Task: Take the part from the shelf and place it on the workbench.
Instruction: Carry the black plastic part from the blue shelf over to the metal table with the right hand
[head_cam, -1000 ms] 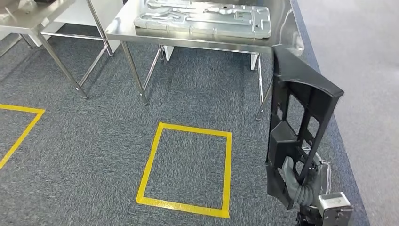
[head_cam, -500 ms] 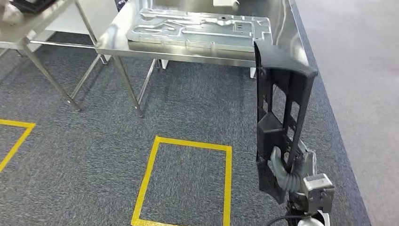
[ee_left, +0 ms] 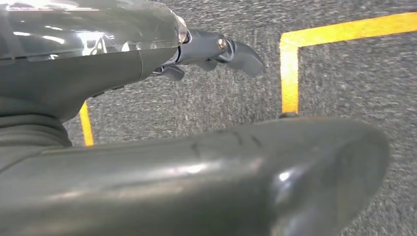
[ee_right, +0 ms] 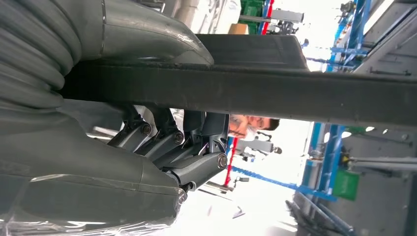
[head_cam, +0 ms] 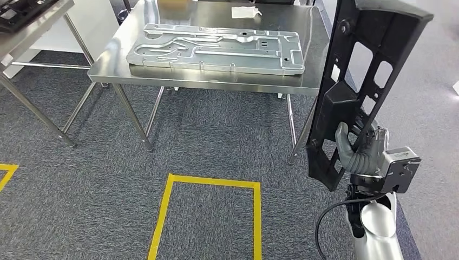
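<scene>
A long black plastic frame part [head_cam: 368,70] with several cut-outs stands upright at the right, beside the steel workbench's [head_cam: 216,82] right front corner. My right hand [head_cam: 360,151] grips it low down, fingers hooked through an opening. In the right wrist view the black part [ee_right: 295,98] crosses as a dark bar, with my right hand's fingers [ee_right: 196,167] curled around it. My left hand [ee_left: 147,59] hangs over the grey carpet with its fingers apart and nothing in it.
A large silver metal panel [head_cam: 216,49] covers most of the workbench top, with a white sheet [head_cam: 243,12] behind it. A second steel table [head_cam: 27,21] stands at far left. Yellow tape [head_cam: 205,184] marks a square on the carpet. A person [ee_right: 248,125] stands beyond.
The whole picture has shifted, so the camera moved; the workbench now shows more fully. My right hand has lifted the black part higher, its top now level with the bench's far edge.
</scene>
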Controlling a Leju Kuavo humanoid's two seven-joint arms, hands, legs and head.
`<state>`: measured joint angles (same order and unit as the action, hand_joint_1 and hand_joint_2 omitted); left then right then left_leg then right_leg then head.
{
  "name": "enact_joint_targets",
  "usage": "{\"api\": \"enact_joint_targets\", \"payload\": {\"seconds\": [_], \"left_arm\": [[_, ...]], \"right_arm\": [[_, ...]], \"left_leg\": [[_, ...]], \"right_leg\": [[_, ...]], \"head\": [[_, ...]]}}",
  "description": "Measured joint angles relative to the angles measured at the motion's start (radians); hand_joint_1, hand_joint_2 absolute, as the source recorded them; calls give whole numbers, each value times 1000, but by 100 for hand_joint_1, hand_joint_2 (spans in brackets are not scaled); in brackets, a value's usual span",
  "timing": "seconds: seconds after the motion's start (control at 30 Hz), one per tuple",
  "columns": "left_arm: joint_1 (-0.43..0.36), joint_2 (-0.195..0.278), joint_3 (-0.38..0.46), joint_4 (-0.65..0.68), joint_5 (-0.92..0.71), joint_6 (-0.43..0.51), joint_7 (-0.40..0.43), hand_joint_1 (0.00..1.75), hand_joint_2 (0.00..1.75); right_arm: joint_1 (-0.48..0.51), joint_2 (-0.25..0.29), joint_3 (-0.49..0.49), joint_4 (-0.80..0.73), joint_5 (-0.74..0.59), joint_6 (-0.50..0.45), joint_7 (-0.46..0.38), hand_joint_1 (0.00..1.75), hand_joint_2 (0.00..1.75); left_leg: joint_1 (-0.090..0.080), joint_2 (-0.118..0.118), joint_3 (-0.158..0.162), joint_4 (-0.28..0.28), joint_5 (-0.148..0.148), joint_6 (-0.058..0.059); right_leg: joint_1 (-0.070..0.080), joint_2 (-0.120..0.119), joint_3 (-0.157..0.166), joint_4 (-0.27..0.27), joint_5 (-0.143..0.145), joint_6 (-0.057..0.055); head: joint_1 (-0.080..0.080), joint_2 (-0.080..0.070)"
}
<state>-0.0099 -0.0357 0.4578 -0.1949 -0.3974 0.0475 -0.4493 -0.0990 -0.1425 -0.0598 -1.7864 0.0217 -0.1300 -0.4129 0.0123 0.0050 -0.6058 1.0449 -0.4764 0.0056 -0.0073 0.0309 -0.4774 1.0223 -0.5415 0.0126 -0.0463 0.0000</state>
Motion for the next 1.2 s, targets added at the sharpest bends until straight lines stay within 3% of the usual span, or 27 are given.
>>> {"api": "enact_joint_targets", "payload": {"seconds": [0.07, 0.1, 0.13, 0.23, 0.27, 0.3, 0.33, 0.4, 0.43, 0.47, 0.53, 0.6, 0.67, 0.73, 0.8, 0.83, 0.87, 0.93, 0.97, 1.0, 1.07, 1.1, 1.17, 1.2], "left_arm": [[0, -3, 4, 0, 3, 1, 4, 0, 0], [-1, -5, 6, 0, 5, 1, 5, 0, 0], [-1, -6, 9, 0, 7, 3, 5, 0, 0], [-2, -8, 19, 0, 13, 9, 6, 0, 0], [-1, -9, 22, 0, 15, 11, 6, 0, 0], [0, -10, 25, 0, 17, 12, 6, 0, 0], [1, -12, 27, 0, 18, 13, 6, 0, 0], [3, -17, 34, 1, 21, 14, 5, 0, 0], [1, -19, 37, 1, 21, 14, 5, 0, 0], [0, -21, 41, 2, 22, 14, 5, 0, 0], [-5, -22, 46, 2, 22, 14, 5, 0, 0], [-10, -23, 50, 2, 23, 14, 5, 0, 0], [-12, -23, 54, 2, 23, 14, 5, 0, 0], [-10, -24, 60, 2, 27, 15, 6, 0, 0], [-5, -24, 67, 2, 32, 18, 9, 0, 0], [-2, -24, 70, 2, 35, 19, 11, 0, 0], [1, -24, 73, 2, 36, 21, 13, 0, 0], [8, -24, 78, 4, 39, 25, 17, 0, 0], [9, -25, 80, 5, 40, 27, 19, 0, 0], [9, -25, 83, 5, 40, 28, 20, 0, 0], [5, -27, 86, 5, 40, 30, 20, 0, 0], [4, -28, 88, 5, 40, 30, 20, 0, 0], [2, -30, 91, 5, 39, 30, 18, 0, 0], [2, -30, 92, 5, 38, 30, 18, 0, 0]], "right_arm": [[-29, -17, -2, 3, -2, 3, 6, 175, 175], [-45, -26, -3, 6, -2, 4, 9, 175, 175], [-63, -32, -3, 9, -1, 4, 12, 175, 175], [-113, -45, -2, 29, 9, 3, 26, 175, 175], [-127, -48, -2, 38, 15, 2, 32, 175, 175], [-142, -50, -1, 47, 20, 1, 38, 175, 175], [-159, -51, 0, 55, 25, 0, 43, 175, 175], [-196, -53, 2, 72, 32, -1, 51, 175, 175], [-214, -54, 6, 80, 35, -2, 56, 175, 175], [-232, -56, 11, 86, 37, -3, 62, 175, 175], [-268, -61, 23, 93, 41, -6, 73, 175, 175], [-298, -65, 32, 95, 45, -11, 77, 175, 175], [-318, -67, 40, 99, 47, -14, 78, 175, 175], [-331, -68, 49, 104, 48, -16, 82, 175, 175], [-341, -69, 57, 108, 47, -16, 89, 175, 175], [-345, -70, 59, 111, 46, -16, 93, 175, 175], [-349, -70, 62, 114, 46, -16, 97, 175, 175], [-353, -72, 67, 123, 42, -15, 99, 175, 175], [-355, -73, 69, 127, 40, -14, 101, 175, 175], [-357, -76, 71, 130, 39, -14, 103, 175, 175], [-360, -83, 73, 131, 36, -14, 107, 175, 175], [-362, -87, 74, 130, 36, -14, 107, 175, 175], [-363, -93, 75, 131, 36, -15, 107, 175, 175], [-362, -95, 75, 132, 36, -15, 107, 175, 175]], "left_leg": [[2, -3, 25, -15, 4, 17], [2, -4, 38, -18, 3, 24], [2, -5, 48, -21, 1, 28], [2, -8, 68, -23, -20, 33], [2, -9, 78, -23, -31, 32], [2, -11, 92, -23, -42, 31], [2, -12, 108, -23, -54, 29], [1, -12, 136, -23, -80, 24], [0, -12, 146, -26, -93, 19], [-2, -13, 158, -29, -100, 14], [-5, -12, 167, -18, -89, 1], [-5, -11, 132, 60, -54, -8], [-3, -11, 51, 184, -55, -13], [-2, -10, -32, 259, -128, -17], [-2, -10, -80, 244, -199, -17], [-3, -10, -91, 205, -195, -15], [-3, -10, -96, 151, -146, -10], [-8, -11, -100, 50, 19, 0], [-11, -12, -99, 23, 80, 5], [-14, -12, -96, 12, 106, 10], [-12, -12, -72, -1, 92, 21], [-10, -12, -56, -13, 86, 27], [-6, -14, -19, -32, 70, 33], [-5, -15, 0, -39, 58, 35]], "right_leg": [[-3, -6, 6, 18, 3, 14], [-4, -12, -7, 45, 0, 20], [-6, -17, -35, 91, -11, 23], [-7, -23, -176, 259, -79, 30], [-7, -24, -209, 275, -95, 32], [-7, -25, -226, 258, -89, 34], [-7, -26, -229, 212, -57, 32], [-2, -28, -223, 93, 69, 21], [2, -29, -219, 53, 118, 13], [5, -29, -215, 30, 148, 5], [6, -27, -195, 17, 141, -9], [1, -26, -165, 2, 128, -21], [-1, -28, -131, -8, 107, -30], [-2, -27, -98, -11, 79, -33], [-2, -23, -58, -11, 47, -33], [-1, -22, -37, -11, 30, -31], [-1, -21, -17, -12, 12, -30], [2, -17, 15, -10, -21, -21], [3, -15, 25, -14, -34, -15], [4, -12, 33, -13, -38, -8], [1, -12, 26, 17, -20, 7], [0, -14, 4, 63, 2, 13], [-4, -19, -80, 181, 21, 21], [-5, -20, -126, 231, 1, 25]], "head": [[0, 0], [1, 0], [1, 0], [1, 0], [1, 0], [1, 0], [1, 0], [1, 0], [2, 0], [3, 0], [4, 0], [4, 0], [4, 0], [3, 0], [3, 0], [3, 0], [3, 0], [3, 0], [3, 0], [3, 0], [3, 0], [3, 0], [4, 0], [4, 0]]}}
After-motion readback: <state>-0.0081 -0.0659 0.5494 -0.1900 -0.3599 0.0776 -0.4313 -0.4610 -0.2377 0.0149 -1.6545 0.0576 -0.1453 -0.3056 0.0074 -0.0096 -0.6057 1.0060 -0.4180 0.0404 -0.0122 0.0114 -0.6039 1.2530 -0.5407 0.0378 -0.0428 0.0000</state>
